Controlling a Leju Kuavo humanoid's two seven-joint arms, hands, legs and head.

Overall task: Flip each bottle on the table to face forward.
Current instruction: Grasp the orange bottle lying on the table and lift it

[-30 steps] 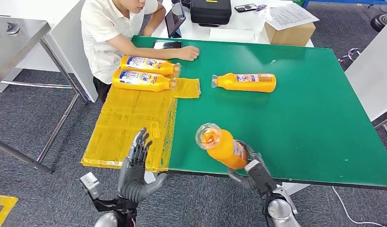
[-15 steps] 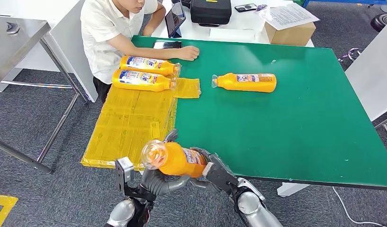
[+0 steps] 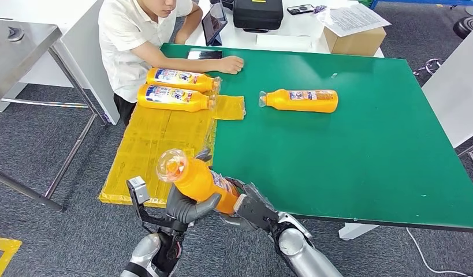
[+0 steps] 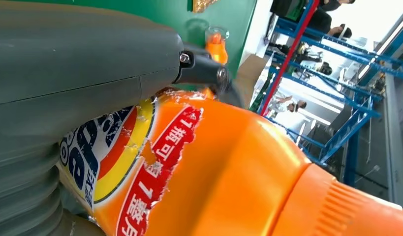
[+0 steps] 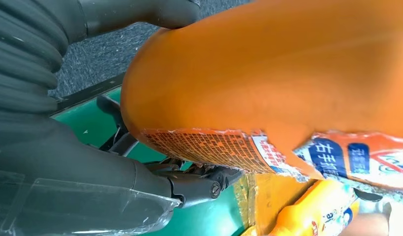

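Four orange bottles counted. Two lie on the yellow mat (image 3: 153, 144). Held bottle (image 3: 196, 180), cap up-left at the table's (image 3: 349, 150) near edge: left hand (image 3: 185, 208) and right hand (image 3: 248, 205) both grip it. One lies mid-table.

Held bottle (image 3: 199, 183): base end hidden behind the right hand in head view. Left hand (image 3: 185, 209) fingers mostly tucked under the bottle; right hand (image 3: 245, 205) fingers covered by the body too, so exact contact unclear. Left wrist view: bottle runs off the frame edges, label print torn, only partly legible. Right wrist view: cap end cut off, fingertips behind the bottle. Person (image 3: 136, 34) cropped at top edge. Black case (image 3: 257, 12) clipped or partly out of frame. Labels on the two bottles on the yellow sheet (image 3: 176, 89) too small to read.
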